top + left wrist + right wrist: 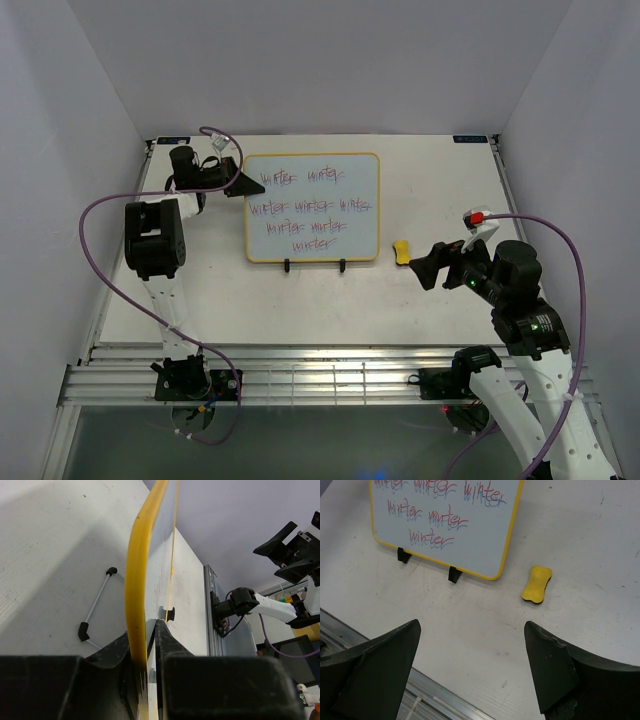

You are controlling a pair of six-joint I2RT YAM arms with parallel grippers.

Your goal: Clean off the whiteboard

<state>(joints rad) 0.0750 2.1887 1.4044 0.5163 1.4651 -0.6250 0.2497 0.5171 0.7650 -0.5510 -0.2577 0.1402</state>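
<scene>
While the whiteboard (312, 207) is standing on the desk (430, 180) at the centre of the overhead frame, covered in red writing, the left tool (240, 183) is pinching its yellow left edge, likely to steady it for wiping. The right tool (432, 268) is hanging wide open at lower right, holding nothing, near the yellow eraser (401, 250).
</scene>
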